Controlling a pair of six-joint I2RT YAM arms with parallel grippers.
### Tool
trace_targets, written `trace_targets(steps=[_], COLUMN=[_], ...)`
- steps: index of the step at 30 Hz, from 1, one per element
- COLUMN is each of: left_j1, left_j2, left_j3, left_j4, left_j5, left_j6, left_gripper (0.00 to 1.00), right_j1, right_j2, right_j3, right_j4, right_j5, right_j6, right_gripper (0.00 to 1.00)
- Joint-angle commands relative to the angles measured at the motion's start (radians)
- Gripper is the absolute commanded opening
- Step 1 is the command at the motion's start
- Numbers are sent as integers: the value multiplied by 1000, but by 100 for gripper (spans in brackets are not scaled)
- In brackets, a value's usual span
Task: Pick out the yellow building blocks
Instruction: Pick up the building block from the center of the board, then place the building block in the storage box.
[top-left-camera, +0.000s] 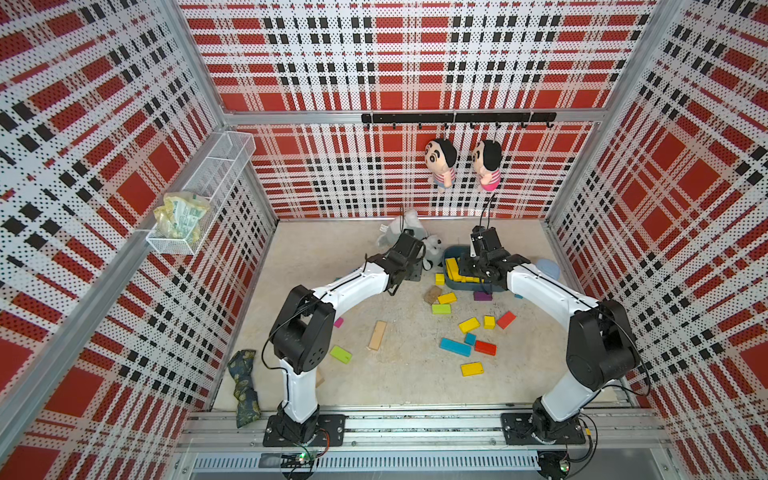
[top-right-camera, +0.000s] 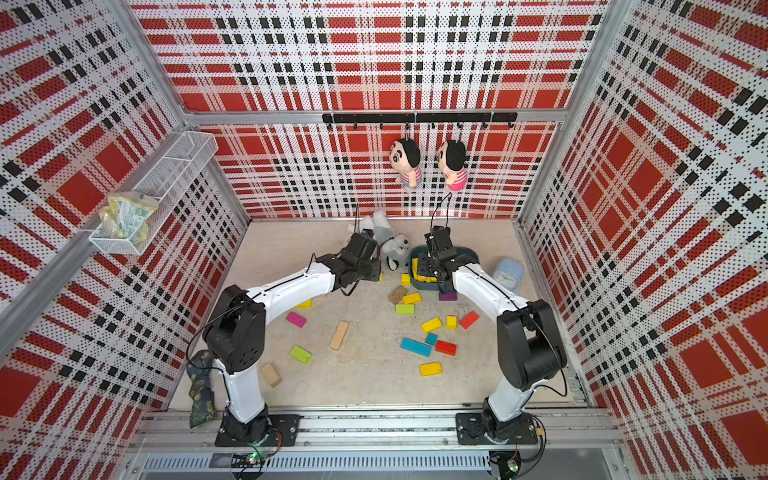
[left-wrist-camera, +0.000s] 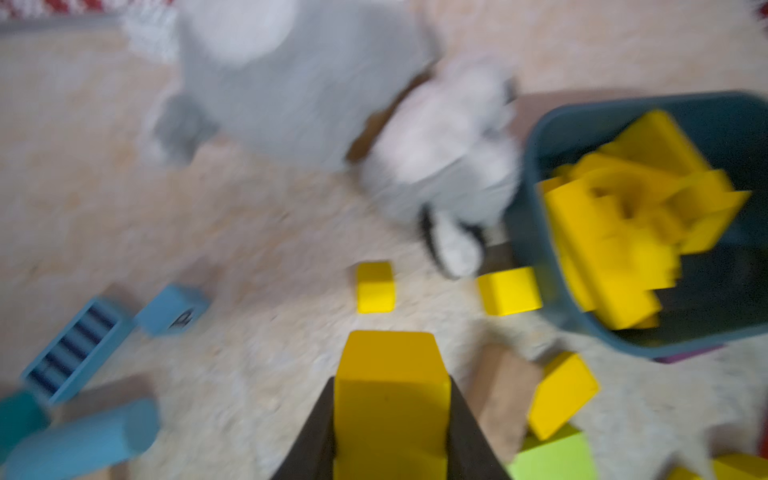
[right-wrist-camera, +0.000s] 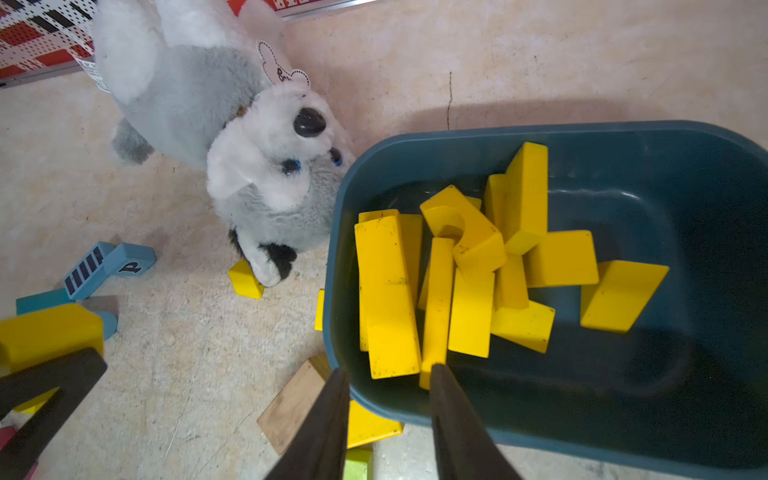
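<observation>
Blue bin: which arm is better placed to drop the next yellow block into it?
Left. On the left arm the jaws are shut on a yellow block, near the bin. On the right arm the jaws stand open and empty over the bin.

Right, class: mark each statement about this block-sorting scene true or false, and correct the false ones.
1. The left gripper grips a yellow block. True.
2. A grey and white plush dog lies beside the blue bin. True.
3. The blue bin is empty. False: a heap of yellow blocks lies in it.
4. The right gripper clamps a red block. False: its jaws stand apart, empty, over the bin's rim.
5. Every yellow block is in the bin. False: several lie loose on the table, such as this yellow brick.
</observation>
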Motion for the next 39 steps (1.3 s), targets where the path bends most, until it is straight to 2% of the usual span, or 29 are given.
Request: trace_targets(steps=[1,12,16,19,27,34,39], left_j1=[-46,-106,-115,-120,-125,-125,-123], left_j2=[86,373,438,468,485,430,337], left_j3=[82,378,440,453,451,452,380], left_j4=[94,181,186,185,181,182,218], left_j5=[78,182,211,213,190,163,91], left_j6=[44,-25,-32,-63,-68,-58,-59], left_gripper=[0,3,5,13,44,54,60], right_j1=[-29,-61,-60,-60,-61,-60,-60], right_j2=[-76,-254,-308,-330,-361,-349,-312], right_j3=[-20,-124,-161,-174,-201,-237,-275], right_j4=[-23,-50,-53,-72,-90,-115,-181], right_j5=[46,167,184,194,196,165,135], right_j6=[19,20,9,9,15,61,156], right_gripper=[36,37,37,37,38,40,46])
